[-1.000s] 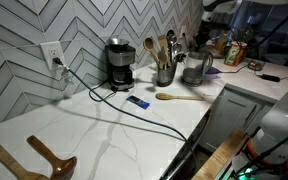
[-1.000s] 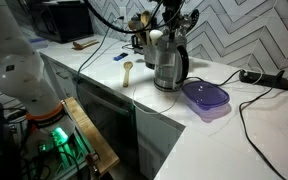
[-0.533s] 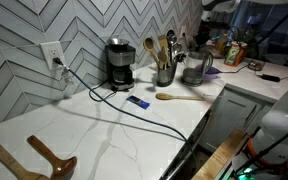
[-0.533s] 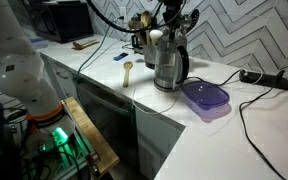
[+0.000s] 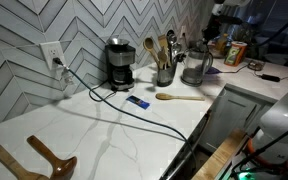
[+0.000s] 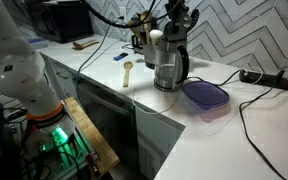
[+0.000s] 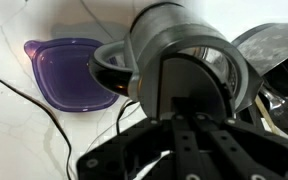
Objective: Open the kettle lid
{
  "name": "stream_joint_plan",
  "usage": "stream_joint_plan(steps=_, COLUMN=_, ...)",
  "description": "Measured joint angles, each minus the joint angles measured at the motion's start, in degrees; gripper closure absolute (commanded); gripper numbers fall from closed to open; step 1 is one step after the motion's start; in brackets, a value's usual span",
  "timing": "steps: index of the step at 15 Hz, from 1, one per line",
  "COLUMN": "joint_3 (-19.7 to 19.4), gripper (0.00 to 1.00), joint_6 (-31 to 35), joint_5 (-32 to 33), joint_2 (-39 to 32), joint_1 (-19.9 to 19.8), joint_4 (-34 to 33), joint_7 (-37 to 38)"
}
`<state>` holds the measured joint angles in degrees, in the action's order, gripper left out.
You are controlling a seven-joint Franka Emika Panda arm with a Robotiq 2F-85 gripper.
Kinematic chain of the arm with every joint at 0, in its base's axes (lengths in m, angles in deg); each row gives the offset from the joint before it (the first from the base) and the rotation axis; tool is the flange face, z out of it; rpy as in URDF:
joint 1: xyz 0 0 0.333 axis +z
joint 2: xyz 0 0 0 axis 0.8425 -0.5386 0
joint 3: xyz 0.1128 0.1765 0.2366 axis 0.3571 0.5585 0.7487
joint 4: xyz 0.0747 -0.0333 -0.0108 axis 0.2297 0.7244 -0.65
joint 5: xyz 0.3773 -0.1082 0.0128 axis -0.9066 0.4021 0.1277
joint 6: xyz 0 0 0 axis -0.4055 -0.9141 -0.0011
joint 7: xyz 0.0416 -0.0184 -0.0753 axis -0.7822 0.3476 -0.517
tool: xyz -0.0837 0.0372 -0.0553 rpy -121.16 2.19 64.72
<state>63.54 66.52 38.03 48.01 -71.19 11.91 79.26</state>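
Note:
The grey glass kettle [image 5: 195, 66] stands on the white counter next to the utensil crock; it also shows in an exterior view [image 6: 167, 66]. Its dark lid [image 6: 170, 41] looks raised. In the wrist view I look straight down on the round lid [image 7: 184, 40], with the kettle's handle [image 7: 108, 70] to the left. My gripper [image 6: 177, 20] is at the raised lid with its dark fingers [image 7: 169, 135] pressed close together and seemingly a thin part of it between them. In an exterior view the gripper [image 5: 218, 20] is above and a little beside the kettle.
A purple lidded container [image 6: 205, 97] lies beside the kettle, also seen in the wrist view [image 7: 64, 70]. A crock of wooden utensils [image 5: 165, 60], a black-and-silver coffee maker [image 5: 119, 63], a wooden spoon [image 5: 179, 97] and a black cable [image 5: 134, 108] are on the counter.
The gripper has come slightly higher and nearer over the kettle's top. The kettle's lid has swung further open. The kettle itself and the other things have not moved.

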Motion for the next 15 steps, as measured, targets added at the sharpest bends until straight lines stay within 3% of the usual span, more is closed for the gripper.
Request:
stream_joint_plan(steps=14, joint_3=-0.17, gripper=1.00, joint_6=0.40, joint_5=7.19, joint_2=9.92, joint_1=-1.88, joint_4=3.63, joint_7=4.02)
stream_joint_plan(steps=15, joint_3=0.21, gripper=0.74, joint_6=0.40, joint_5=7.45, joint_2=11.24, joint_1=-1.83, joint_4=4.45, joint_7=3.92)
